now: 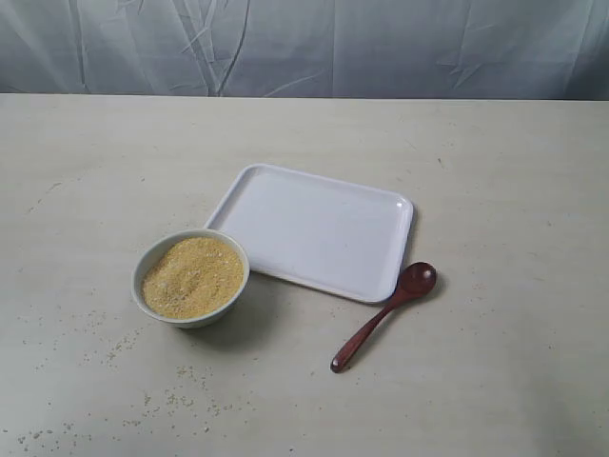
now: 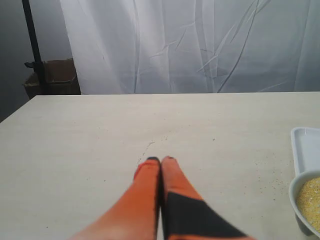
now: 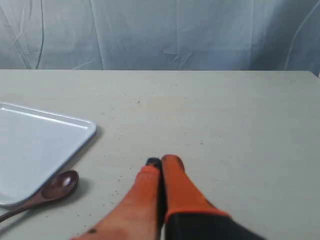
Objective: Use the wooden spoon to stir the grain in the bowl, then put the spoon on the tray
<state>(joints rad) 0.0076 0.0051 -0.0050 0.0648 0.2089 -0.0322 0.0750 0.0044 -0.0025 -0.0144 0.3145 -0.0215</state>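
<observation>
A small white bowl (image 1: 190, 279) holds a heap of yellow-tan grain (image 1: 193, 276) at the left of the exterior view. Behind it and to the right lies the flat white tray (image 1: 314, 229). The dark reddish-brown wooden spoon (image 1: 384, 315) rests on the table just off the tray's near right corner, oval bowl toward the tray. Neither gripper shows in the exterior view. My left gripper (image 2: 160, 160) is shut and empty over bare table, with the bowl (image 2: 298, 192) off to one side. Also shut and empty, my right gripper (image 3: 162, 161) hovers beside the spoon (image 3: 52, 190) and tray (image 3: 35, 145).
Spilled grains (image 1: 143, 400) lie scattered on the table in front of the bowl. A creased pale curtain (image 1: 304, 48) hangs behind the table's far edge. A cardboard box (image 2: 55, 77) and a dark pole (image 2: 32, 40) stand beyond the table in the left wrist view.
</observation>
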